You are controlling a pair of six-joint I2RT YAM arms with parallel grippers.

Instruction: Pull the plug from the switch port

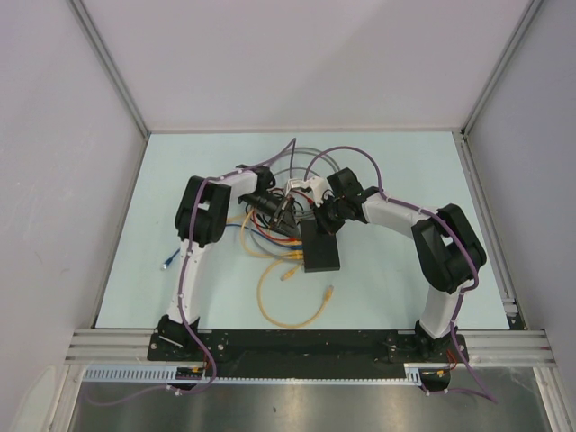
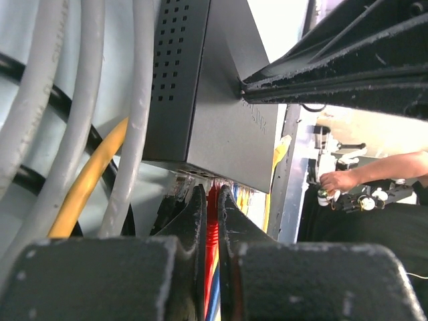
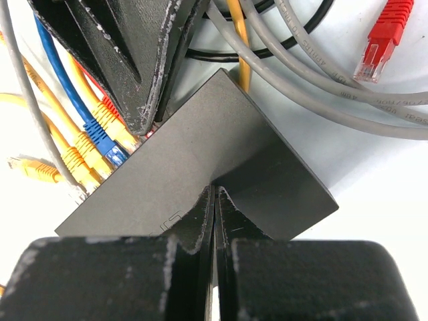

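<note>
I see the flat matte-black rectangular switch (image 1: pixel 321 247) lying mid-table (image 1: pixel 396 288) among loose cables (image 2: pixel 137 100). My left pincer (image 2: pixel 208 200) is clamped on a red plug (image 2: pixel 212 231) at its port edge. My right pincer (image 3: pixel 214 200), closed empty, touches its top.

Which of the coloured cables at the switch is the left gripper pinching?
The red cable, between the left gripper's shut fingers; the blue cable and yellow cables run outside them.

The top external camera looks steeply down from above and behind onto the table (image 1: pixel 387 297). Both wrist cameras face the switch (image 3: pixel 200 174) at close range from opposite sides; all three views share it.
</note>
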